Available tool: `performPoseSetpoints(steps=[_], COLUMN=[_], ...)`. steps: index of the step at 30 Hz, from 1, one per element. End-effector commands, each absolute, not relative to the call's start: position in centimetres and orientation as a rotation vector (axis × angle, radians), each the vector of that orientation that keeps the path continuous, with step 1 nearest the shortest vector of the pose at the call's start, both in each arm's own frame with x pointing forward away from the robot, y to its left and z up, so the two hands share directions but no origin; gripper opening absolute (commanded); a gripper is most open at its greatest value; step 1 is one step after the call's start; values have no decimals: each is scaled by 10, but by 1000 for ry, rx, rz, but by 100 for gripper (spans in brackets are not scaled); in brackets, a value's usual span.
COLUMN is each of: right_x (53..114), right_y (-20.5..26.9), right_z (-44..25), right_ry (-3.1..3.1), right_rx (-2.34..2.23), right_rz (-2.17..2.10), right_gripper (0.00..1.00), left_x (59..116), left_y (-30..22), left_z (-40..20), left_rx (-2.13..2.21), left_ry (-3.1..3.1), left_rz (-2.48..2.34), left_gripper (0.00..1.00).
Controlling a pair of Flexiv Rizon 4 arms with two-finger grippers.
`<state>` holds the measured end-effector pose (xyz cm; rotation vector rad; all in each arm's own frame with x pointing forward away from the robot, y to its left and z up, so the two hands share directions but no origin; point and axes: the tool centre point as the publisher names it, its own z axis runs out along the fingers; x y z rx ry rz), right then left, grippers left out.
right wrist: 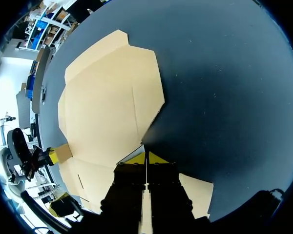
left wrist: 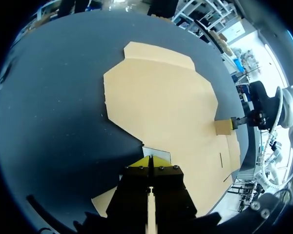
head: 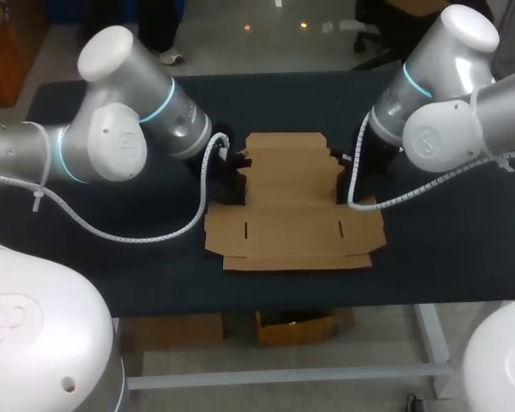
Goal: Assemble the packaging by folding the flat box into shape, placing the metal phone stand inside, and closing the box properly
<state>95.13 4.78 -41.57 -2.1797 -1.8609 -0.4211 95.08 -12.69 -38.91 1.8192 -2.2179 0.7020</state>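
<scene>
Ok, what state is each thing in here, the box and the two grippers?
box: unfolded, lying flat, not yet shaped.
left gripper: shut on a side flap of the box.
right gripper: shut on the opposite side flap.

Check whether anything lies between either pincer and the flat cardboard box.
Nothing visible does. The left pincer and the right pincer each appear closed on a small side flap of the flat box, on opposite sides of it.
</scene>
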Motion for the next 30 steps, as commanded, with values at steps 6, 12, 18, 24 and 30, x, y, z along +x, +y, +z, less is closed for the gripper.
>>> performPoseSetpoints(steps=[6,12,18,24,30], right_x=[951,950,950,950,950], right_y=[50,50,51,52,53], right_z=[-415,-415,-415,-415,-414], right_ry=[-1864,-1864,-1863,-1862,-1867], right_rx=[-2177,-2179,-2183,-2187,-2189], right_rz=[-415,-413,-414,-421,-428], right_gripper=[0,0,0,0,0], left_x=[950,947,944,942,941], left_y=[-135,-136,-137,-139,-140], left_z=[-391,-393,-393,-394,-395], left_rx=[1813,1842,1871,1882,1899], left_ry=[-2224,-2217,-2204,-2203,-2200], left_rz=[687,686,695,691,687], left_gripper=[0,0,0,0,0])
